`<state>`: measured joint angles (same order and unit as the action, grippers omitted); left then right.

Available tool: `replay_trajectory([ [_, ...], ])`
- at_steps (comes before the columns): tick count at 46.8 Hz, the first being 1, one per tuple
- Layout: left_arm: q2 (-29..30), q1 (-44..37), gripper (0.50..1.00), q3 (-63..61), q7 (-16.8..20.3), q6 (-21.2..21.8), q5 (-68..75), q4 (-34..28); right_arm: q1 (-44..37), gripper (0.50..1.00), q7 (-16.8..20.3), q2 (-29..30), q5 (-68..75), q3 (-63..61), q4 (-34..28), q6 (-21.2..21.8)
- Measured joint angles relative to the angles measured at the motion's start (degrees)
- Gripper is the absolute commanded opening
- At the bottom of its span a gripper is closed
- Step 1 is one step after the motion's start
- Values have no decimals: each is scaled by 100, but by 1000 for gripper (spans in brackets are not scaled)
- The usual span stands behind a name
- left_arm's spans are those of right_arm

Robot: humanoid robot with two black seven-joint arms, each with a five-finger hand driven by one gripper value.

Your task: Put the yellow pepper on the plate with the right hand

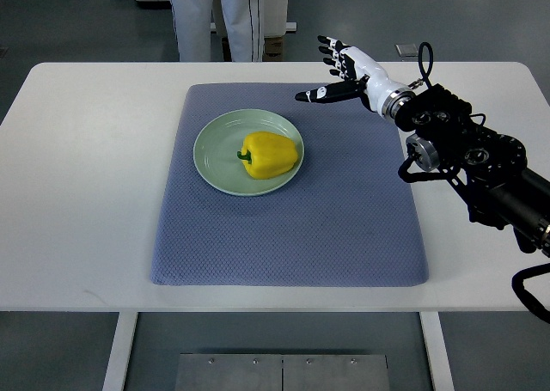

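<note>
Right hand (337,69) at about 1 o'clock from the plate (211,169), over the far edge of the mat (361,236). Fingers spread and empty; thumb points toward the plate. Palm is apart from everything, so nothing is gripped. Pepper (270,154) lies on its side inside the plate, right of its centre, stem toward 9 o'clock. Judged: placement looks done, and the open hand fits a release. Plate sits in the mat's far half, mat on the table (86,193). A person's legs (216,17) stand beyond the table at 12 o'clock. Left arm is not visible.
</note>
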<state>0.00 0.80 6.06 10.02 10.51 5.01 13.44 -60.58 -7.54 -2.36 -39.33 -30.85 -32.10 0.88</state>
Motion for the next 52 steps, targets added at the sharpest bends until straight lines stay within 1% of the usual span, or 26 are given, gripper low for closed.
replay_trajectory([
  [8, 0, -1, 1000, 0, 0, 1, 0, -1, 288, 998, -26, 27, 5, -880, 238, -8],
  [12, 0, -2, 1000, 0, -1, 0, 0, -1, 415, 1000, -55, 34, 11, -1217, 353, -81],
  [18, 0, 1, 1000, 0, 0, -2, 0, -2, 549, 1000, -75, 43, 208, -1723, 388, -192],
  [25, 0, 2, 1000, 0, 0, -4, 0, -2, 656, 1000, -67, 53, 606, -2174, 387, -208],
  [39, 0, 0, 1000, 0, -1, -2, 0, 0, 848, 1000, -72, 203, 761, -2859, 387, -202],
  [52, 0, -1, 1000, 0, 0, 0, 0, 1, 1048, 1000, -66, 210, 761, -2928, 389, -204],
])
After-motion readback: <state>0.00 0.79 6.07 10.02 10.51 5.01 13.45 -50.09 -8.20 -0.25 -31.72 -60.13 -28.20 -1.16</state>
